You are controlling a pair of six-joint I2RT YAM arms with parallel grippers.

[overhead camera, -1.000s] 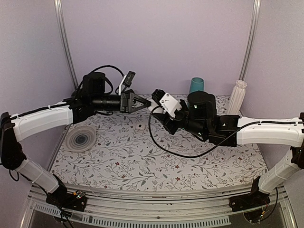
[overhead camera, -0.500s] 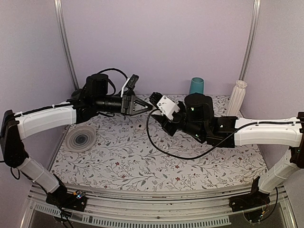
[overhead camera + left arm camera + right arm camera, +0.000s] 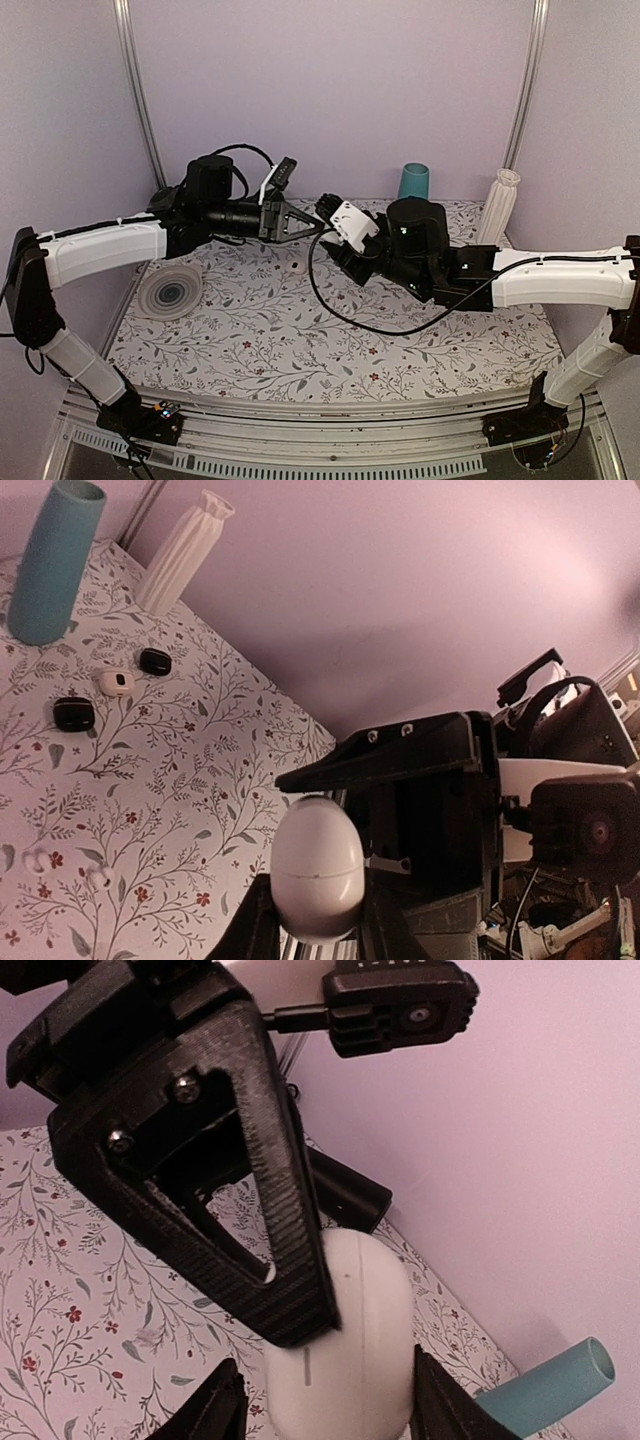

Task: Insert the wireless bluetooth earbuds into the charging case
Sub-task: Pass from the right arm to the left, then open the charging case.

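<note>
The white charging case [image 3: 317,865] is held in the air between both grippers, lid shut. In the left wrist view it sits snug between my left gripper's [image 3: 318,915] two dark fingers. In the right wrist view the case [image 3: 355,1360] lies between my right gripper's [image 3: 330,1405] fingers, with one left finger [image 3: 285,1260] pressed across its upper left. In the top view the left gripper [image 3: 305,222] and right gripper [image 3: 326,212] meet tip to tip above the back of the table, and the case is mostly hidden. Two small white earbuds [image 3: 35,858] lie on the floral cloth.
A teal cup [image 3: 413,180] and a white ribbed vase [image 3: 498,205] stand at the back right. A grey round disc [image 3: 170,292] lies at the left. A small white item [image 3: 296,267] lies under the grippers. Two black lumps [image 3: 73,713] flank a white round piece [image 3: 116,681].
My left gripper has moved right until it meets the right gripper and the case. The right arm holds its place.
</note>
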